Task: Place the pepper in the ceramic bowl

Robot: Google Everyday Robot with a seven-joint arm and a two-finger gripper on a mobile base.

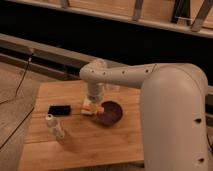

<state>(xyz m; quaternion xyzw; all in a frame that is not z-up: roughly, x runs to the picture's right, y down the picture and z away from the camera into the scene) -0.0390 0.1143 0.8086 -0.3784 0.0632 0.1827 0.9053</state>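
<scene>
The thin dark pepper [100, 111] hangs at the tip of my gripper [98, 106], at the left rim of the dark maroon ceramic bowl [113, 114]. The bowl stands near the middle of the wooden table [75, 150]. My gripper points down from the white arm that reaches in from the right, and it is shut on the pepper. The inside of the bowl looks empty.
A pale beige block [87, 106] lies just left of the gripper. A black flat object [59, 109] lies further left. A small clear bottle [50, 120] with a white cap stands at the front left. A dark wall runs behind the table.
</scene>
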